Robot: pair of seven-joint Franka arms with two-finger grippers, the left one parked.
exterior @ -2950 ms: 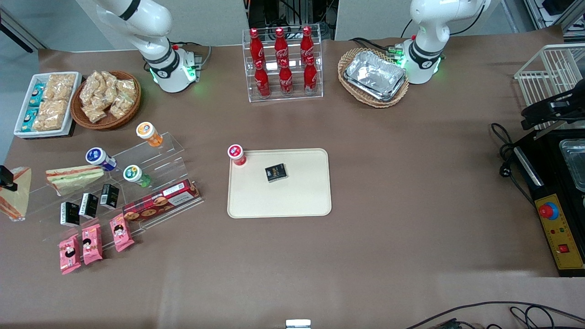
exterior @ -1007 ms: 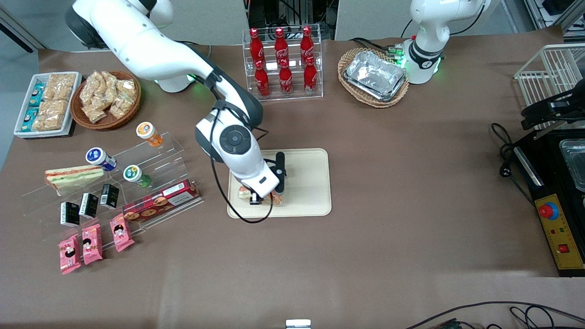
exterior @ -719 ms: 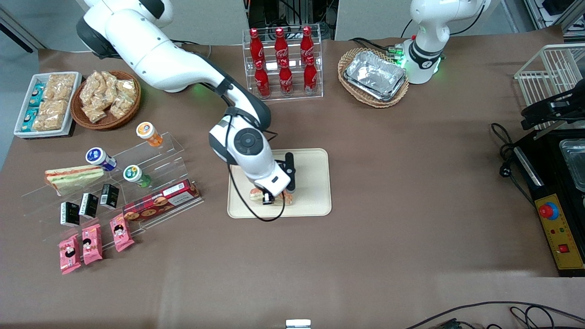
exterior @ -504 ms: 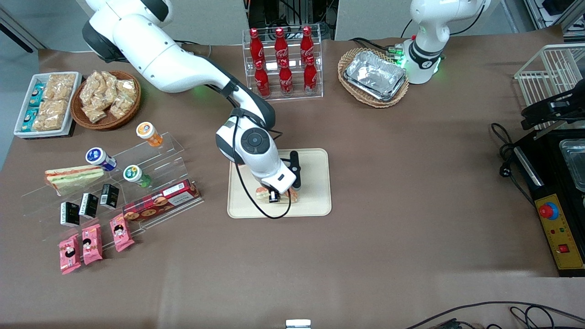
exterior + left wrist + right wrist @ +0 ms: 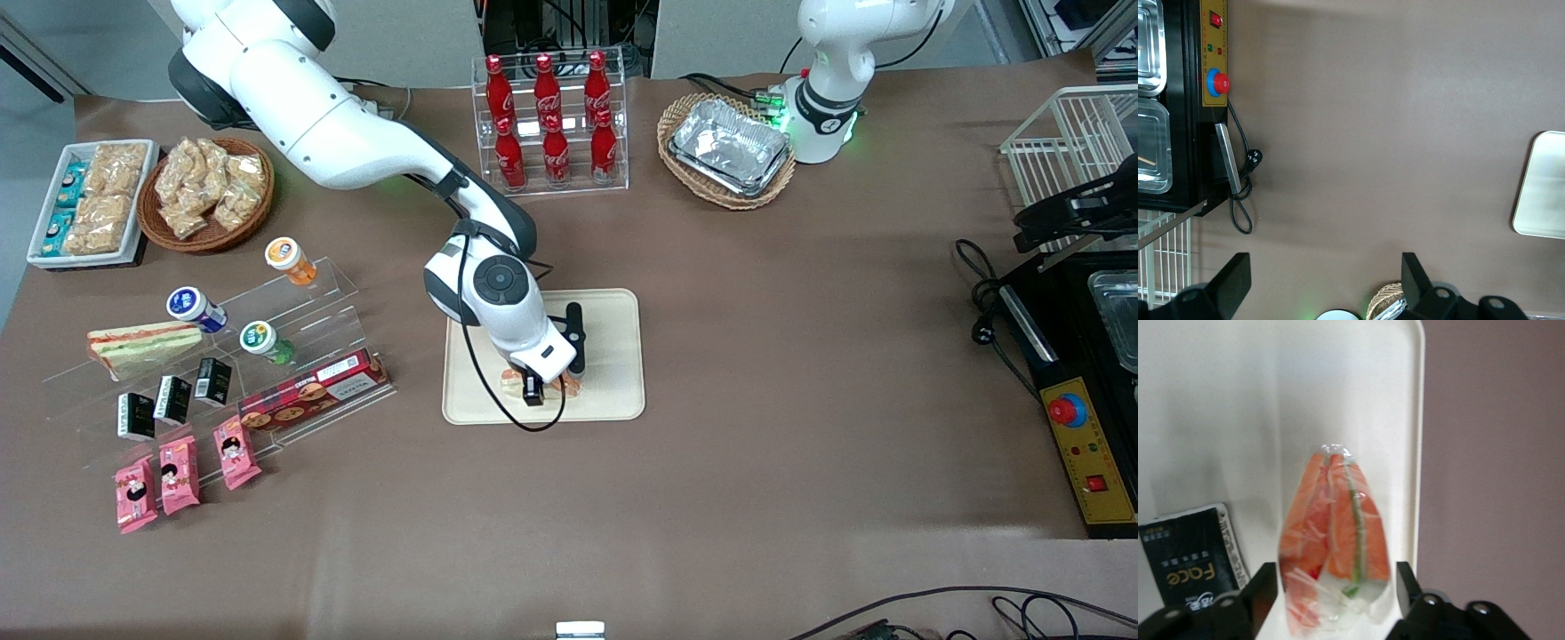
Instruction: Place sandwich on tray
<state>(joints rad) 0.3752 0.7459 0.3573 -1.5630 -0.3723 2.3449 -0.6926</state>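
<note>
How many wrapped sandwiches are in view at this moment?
2: the sandwich between the claw's fingers over the tray, and a green-sided sandwich on the clear display stand.

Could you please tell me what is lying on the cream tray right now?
On the tray a black packet lies beside the wrapped sandwich, which sits between the gripper's fingers. In the front view the arm covers part of the tray.

The brown table (image 5: 756, 356) carries the tray (image 5: 613, 356), baskets and racks.
</note>
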